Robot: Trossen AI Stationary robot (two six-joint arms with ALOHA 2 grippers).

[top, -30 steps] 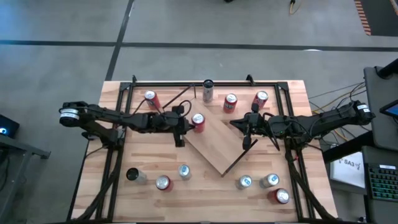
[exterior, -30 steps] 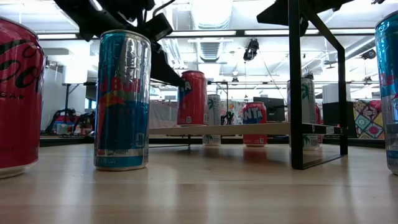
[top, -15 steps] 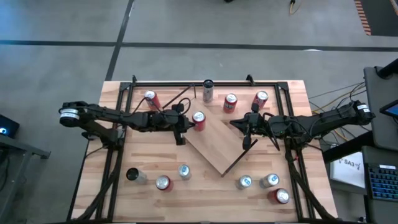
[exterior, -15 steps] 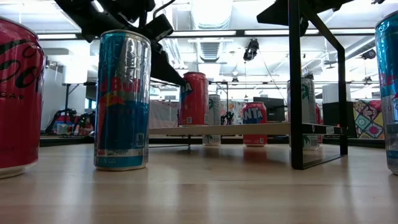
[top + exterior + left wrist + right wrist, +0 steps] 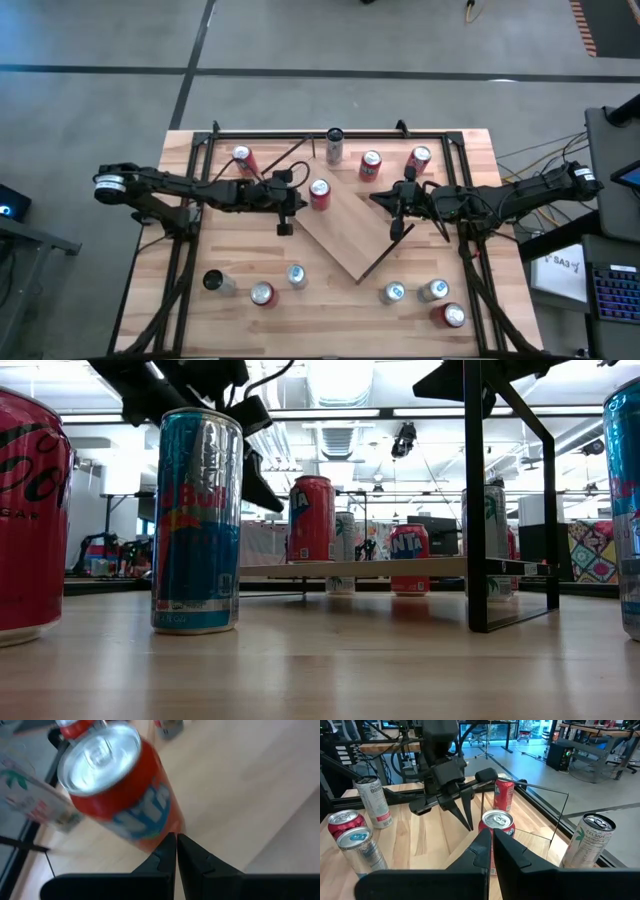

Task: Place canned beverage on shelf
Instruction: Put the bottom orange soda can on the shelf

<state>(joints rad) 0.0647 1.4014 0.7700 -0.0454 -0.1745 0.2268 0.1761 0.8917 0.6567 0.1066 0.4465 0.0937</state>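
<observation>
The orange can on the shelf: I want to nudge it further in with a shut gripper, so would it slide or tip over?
The orange can stands upright near the shelf edge, tall and narrow, so a high push would likely tip it. A low push probably slides it; the board looks smooth. The left gripper, shut, sits beside it.

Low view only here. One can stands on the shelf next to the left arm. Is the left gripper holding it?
Observer: No. The left wrist view shows the left gripper shut and empty, the orange can just past its tips.
Operator: Where on the shelf?
Observer: From above, at the edge of the shelf nearest the left arm.
Operator: Right arm?
Observer: The right gripper is shut, holds nothing, and hangs by the shelf's opposite side.
</observation>
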